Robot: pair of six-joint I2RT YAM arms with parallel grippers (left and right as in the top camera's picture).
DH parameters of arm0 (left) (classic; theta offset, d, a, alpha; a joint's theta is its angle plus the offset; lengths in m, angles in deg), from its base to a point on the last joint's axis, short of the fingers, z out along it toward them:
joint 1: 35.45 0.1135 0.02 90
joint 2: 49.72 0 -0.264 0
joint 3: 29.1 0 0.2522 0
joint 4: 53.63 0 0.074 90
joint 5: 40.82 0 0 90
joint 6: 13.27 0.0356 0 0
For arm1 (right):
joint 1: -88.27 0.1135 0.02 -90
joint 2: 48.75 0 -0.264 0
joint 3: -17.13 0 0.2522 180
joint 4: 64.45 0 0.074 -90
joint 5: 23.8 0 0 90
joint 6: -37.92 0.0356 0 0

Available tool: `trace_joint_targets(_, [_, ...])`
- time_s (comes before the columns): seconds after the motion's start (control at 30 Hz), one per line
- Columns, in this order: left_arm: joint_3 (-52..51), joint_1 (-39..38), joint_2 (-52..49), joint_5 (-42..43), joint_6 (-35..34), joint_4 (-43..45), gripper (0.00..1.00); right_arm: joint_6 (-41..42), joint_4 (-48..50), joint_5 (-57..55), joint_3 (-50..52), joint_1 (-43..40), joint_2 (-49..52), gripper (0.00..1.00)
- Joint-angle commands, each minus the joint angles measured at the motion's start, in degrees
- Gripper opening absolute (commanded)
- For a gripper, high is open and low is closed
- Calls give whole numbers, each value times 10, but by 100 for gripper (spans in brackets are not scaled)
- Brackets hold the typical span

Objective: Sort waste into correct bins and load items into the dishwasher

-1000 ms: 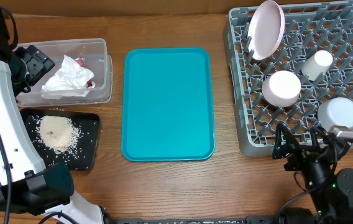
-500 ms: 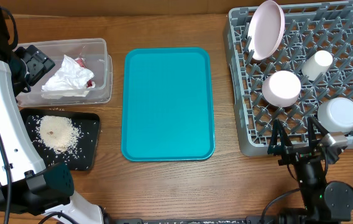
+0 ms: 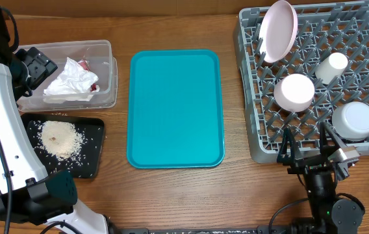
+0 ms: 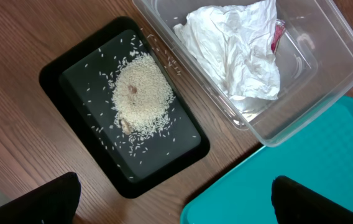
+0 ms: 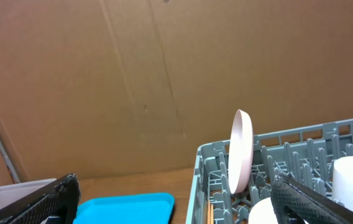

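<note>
The teal tray [image 3: 177, 107] lies bare in the middle of the table. A clear bin [image 3: 61, 45] at the left holds crumpled white tissue [image 3: 71, 79]. A black tray [image 3: 88, 158] below it holds a pile of rice [image 3: 58, 138]. The grey dishwasher rack [image 3: 249, 97] at the right holds a pink plate [image 3: 279, 29] standing on edge and three white cups [image 3: 295, 91]. My left gripper [image 4: 173, 193] is open and empty, high above the black tray and bin. My right gripper [image 3: 306, 146] is open and empty at the rack's front edge.
A brown cardboard wall [image 5: 164, 74] stands behind the table. In the right wrist view the pink plate [image 5: 241, 149] stands in the rack [image 5: 204, 180], with the teal tray [image 5: 127, 208] to its left. Bare wood lies in front of the tray.
My right gripper has shifted slightly left and levelled out in front of the rack. The left arm and all objects have stayed still.
</note>
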Motion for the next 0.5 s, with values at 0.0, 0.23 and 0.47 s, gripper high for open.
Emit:
trace_joint_targets(0.0, [4, 2, 2, -4, 7, -1, 100, -4, 7, -25, 14, 12, -8, 100])
trace_joint_targets(0.23, [4, 2, 2, -3, 7, -1, 100, -4, 10, -45, 29, 23, -8, 100])
trace_joint_targets(0.47, [4, 2, 2, -3, 7, -1, 100, -4, 14, -69, 29, 23, -8, 100])
